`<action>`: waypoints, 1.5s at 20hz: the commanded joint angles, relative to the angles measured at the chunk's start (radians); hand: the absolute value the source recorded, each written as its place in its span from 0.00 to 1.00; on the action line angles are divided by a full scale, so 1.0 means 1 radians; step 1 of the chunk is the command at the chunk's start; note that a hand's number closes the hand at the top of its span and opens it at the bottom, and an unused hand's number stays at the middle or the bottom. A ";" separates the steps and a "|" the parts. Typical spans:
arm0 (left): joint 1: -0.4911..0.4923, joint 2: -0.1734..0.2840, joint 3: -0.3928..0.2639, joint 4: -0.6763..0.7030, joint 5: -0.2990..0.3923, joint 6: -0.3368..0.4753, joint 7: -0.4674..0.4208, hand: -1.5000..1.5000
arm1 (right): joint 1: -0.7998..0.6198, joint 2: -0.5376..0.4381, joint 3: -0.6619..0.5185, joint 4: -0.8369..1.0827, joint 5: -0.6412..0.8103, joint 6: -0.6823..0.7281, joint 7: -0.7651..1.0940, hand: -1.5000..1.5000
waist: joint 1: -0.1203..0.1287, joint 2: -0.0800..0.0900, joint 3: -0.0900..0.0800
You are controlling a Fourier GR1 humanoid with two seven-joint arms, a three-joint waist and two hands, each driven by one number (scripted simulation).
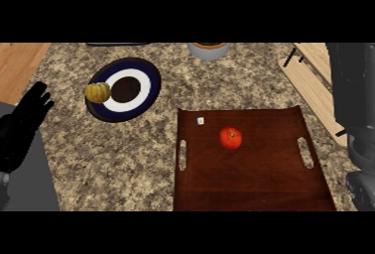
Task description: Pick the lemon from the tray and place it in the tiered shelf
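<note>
- The red-orange round fruit [230, 138] sits near the middle of the dark brown tray [253, 193]. The task calls it a lemon, but it looks more like a tomato.
- Nothing is touching the fruit. It lies alone on the tray, apart from the small white thing [201, 120] near the tray's top left corner.
- The left hand [22, 124] rests at the left edge of the view, fingers [40, 99] straight and released, holding nothing.
- The right hand does not show clearly. Only a dark arm part [360, 144] is at the right edge, so I cannot tell about its fingers.
- A wooden shelf [315, 74] stands at the top right of the bench [110, 158].
- On the left sits a blue and white plate [147, 82] with a yellow fruit [97, 92] at its rim. A grey bowl [210, 49] is at the top.
- I think the job has not begun: picking up is the first step.
- Next, a hand must come over the tray, go down, and close around the fruit. The right side is nearer.
</note>
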 commanded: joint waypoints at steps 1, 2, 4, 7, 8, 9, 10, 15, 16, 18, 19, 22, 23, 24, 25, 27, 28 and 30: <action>0.097 -0.058 -0.029 0.084 -0.029 0.019 -0.052 0.50 | -0.032 -0.052 -0.066 0.030 0.024 0.102 0.116 1.00 | 0.001 0.015 -0.036; 0.114 -0.037 -0.015 0.073 -0.009 -0.015 -0.062 0.50 | -0.014 -0.065 -0.078 0.049 0.031 0.094 0.095 1.00 | 0.012 0.016 -0.036; 0.113 -0.056 -0.038 0.049 -0.010 0.006 -0.038 0.50 | 0.032 -0.048 -0.073 0.032 0.062 0.091 0.098 1.00 | 0.006 0.013 -0.035; 0.085 -0.047 -0.029 0.103 -0.022 0.001 -0.047 0.50 | -0.002 -0.069 -0.110 0.028 0.057 0.148 0.069 1.00 | -0.007 0.014 -0.035; 0.100 -0.032 -0.016 0.082 -0.003 -0.017 -0.048 0.50 | 0.047 -0.067 -0.113 0.042 0.079 0.094 0.068 1.00 | 0.006 0.017 -0.035; 0.104 -0.045 -0.043 0.056 -0.033 0.019 -0.039 0.50 | 0.067 -0.082 -0.135 0.028 0.068 0.090 0.045 1.00 | 0.002 0.014 -0.034; 0.142 -0.066 -0.044 0.068 -0.023 0.011 -0.073 0.50 | 0.050 -0.127 -0.169 0.034 0.046 0.084 -0.004 1.00 | 0.009 0.016 -0.034; 0.099 -0.045 -0.035 0.083 -0.022 -0.020 -0.061 0.50 | 0.098 -0.101 -0.208 0.014 0.050 0.002 -0.013 1.00 | 0.006 0.018 -0.034; 0.128 -0.063 -0.044 0.078 -0.028 -0.004 -0.078 0.50 | 0.110 -0.112 -0.235 0.027 0.043 -0.004 -0.018 1.00 | 0.014 0.020 -0.034; 0.109 -0.060 -0.040 0.083 -0.025 -0.010 -0.067 0.50 | 0.134 -0.121 -0.265 0.041 0.036 -0.039 -0.034 1.00 | 0.013 0.023 -0.034; 0.109 -0.069 -0.046 0.105 -0.035 -0.009 -0.083 0.50 | 0.169 -0.132 -0.277 0.031 0.026 -0.027 -0.062 1.00 | 0.000 0.022 -0.034; 0.078 -0.058 -0.032 0.077 -0.011 -0.001 -0.040 0.50 | 0.146 -0.147 -0.315 0.031 0.069 -0.091 0.021 1.00 | 0.016 0.024 -0.034; 0.113 -0.059 -0.041 0.076 -0.025 -0.004 -0.073 0.50 | 0.198 -0.144 -0.340 0.030 0.062 -0.102 0.012 0.00 | 0.016 0.023 -0.034; 0.124 -0.074 -0.054 0.096 -0.035 0.008 -0.077 0.50 | 0.222 -0.117 -0.329 0.009 0.068 -0.099 0.004 0.00 | 0.009 0.022 -0.034; 0.124 -0.053 -0.030 0.093 -0.017 -0.010 -0.071 0.50 | 0.212 -0.134 -0.332 0.007 0.057 -0.011 -0.020 0.00 | 0.004 0.015 -0.035; 0.123 -0.076 -0.050 0.073 -0.034 -0.001 -0.093 0.50 | 0.214 -0.137 -0.331 0.066 0.069 -0.043 -0.049 0.00 | 0.023 0.023 -0.035; 0.127 -0.065 -0.029 0.076 -0.022 -0.004 -0.089 0.50 | 0.254 -0.139 -0.339 0.020 0.047 -0.013 -0.082 0.00 | 0.005 0.015 -0.034; 0.140 -0.068 -0.027 0.102 -0.023 -0.016 -0.116 0.50 | 0.264 -0.143 -0.351 0.014 0.038 -0.075 -0.102 0.00 | 0.010 0.019 -0.035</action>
